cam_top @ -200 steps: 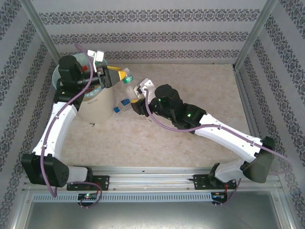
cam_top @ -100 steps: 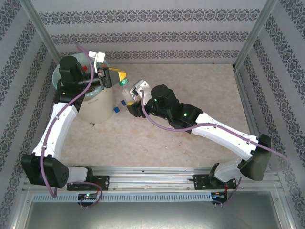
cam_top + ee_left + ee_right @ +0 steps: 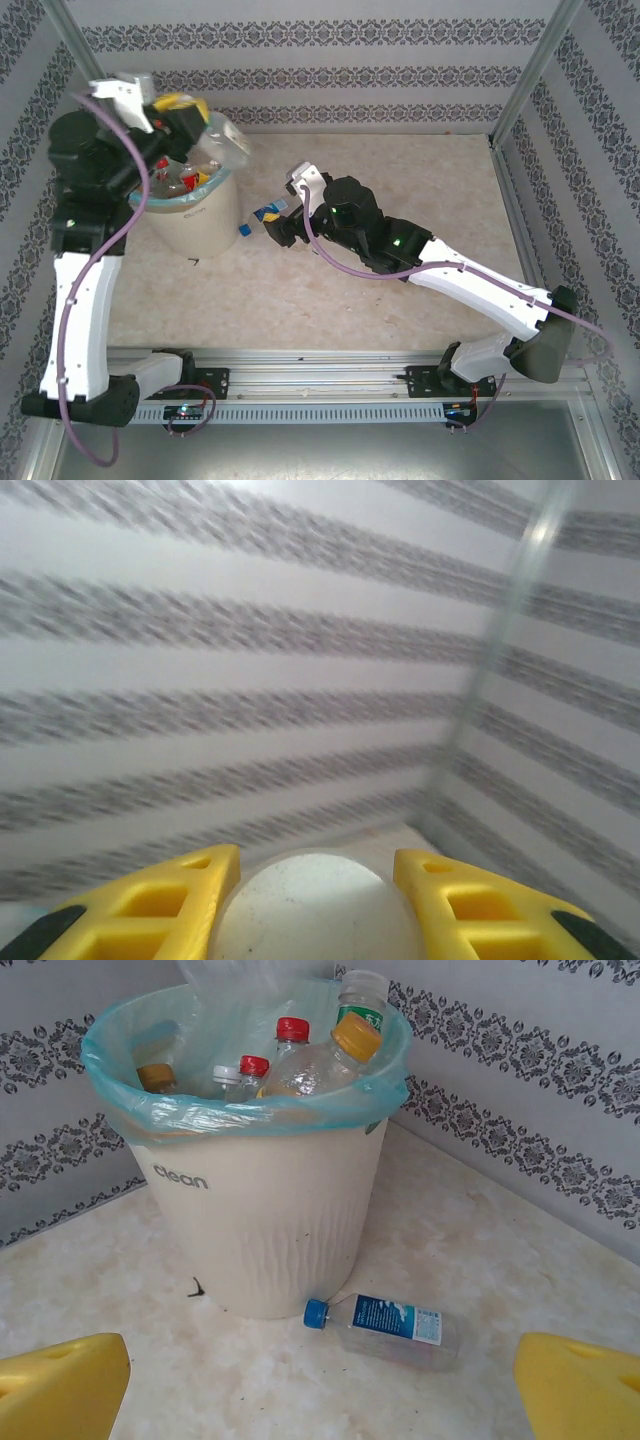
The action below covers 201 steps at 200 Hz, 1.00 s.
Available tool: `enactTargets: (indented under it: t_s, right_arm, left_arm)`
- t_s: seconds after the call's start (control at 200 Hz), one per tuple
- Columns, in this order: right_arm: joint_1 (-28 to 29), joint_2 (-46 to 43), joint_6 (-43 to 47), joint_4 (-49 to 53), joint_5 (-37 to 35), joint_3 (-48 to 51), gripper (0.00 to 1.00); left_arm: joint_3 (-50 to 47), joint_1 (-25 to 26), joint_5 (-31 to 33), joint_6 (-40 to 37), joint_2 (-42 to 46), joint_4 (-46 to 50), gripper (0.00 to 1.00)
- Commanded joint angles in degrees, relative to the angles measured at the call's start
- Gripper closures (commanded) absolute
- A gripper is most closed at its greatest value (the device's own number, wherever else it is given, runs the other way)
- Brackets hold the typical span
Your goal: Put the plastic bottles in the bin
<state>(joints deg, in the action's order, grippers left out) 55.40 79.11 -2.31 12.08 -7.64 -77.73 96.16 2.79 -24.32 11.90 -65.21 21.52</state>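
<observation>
Patterned striped wallpaper on three sides, beige marble-look tabletop point(image 3: 420, 190).

Left gripper point(image 3: 195, 120) is raised above the bin point(image 3: 195, 215), jaws clamped on a clear bottle point(image 3: 222, 143). Left wrist cam: yellow fingers point(image 3: 170, 895) on either side of the bottle's round pale end point(image 3: 315, 915), touching it, wall blurred behind.

Bin is cream-white with a teal bag point(image 3: 240, 1115) folded over the rim, and sits at the far left of the table. Bottles inside point(image 3: 330, 1055): red caps, an orange cap, a white cap, packed up to rim level.

One blue-capped bottle point(image 3: 390, 1325) lies on its side on the table just right of the bin's base, cap toward the bin, blue label.

Right gripper point(image 3: 280, 212) is high over the table near that bottle, aimed at the bin. Jaws spread wide, nothing between them; both yellow fingertips point(image 3: 60, 1390) sit at the bottom corners of the right wrist view.
</observation>
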Motion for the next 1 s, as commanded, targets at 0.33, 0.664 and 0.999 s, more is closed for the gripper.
enactTargets:
  t_s: [0.33, 0.664, 0.999]
  right_arm:
    - [0.68, -0.63, 2.88, -0.71, -2.05, -0.05, 0.02]
    - [0.68, -1.32, 2.58, 0.56, -3.14, 0.89, 0.02]
    - [0.68, -0.64, 2.51, 1.06, -3.0, 0.68, 0.02]
  left_arm:
    - [7.44, -8.36, 30.46, -18.93, -6.91, 19.07, 1.0]
    - [2.41, -12.04, 25.63, -18.75, -14.26, 17.81, 1.0]
    - [2.7, -12.02, 19.15, -20.65, -21.37, 26.21, 0.93]
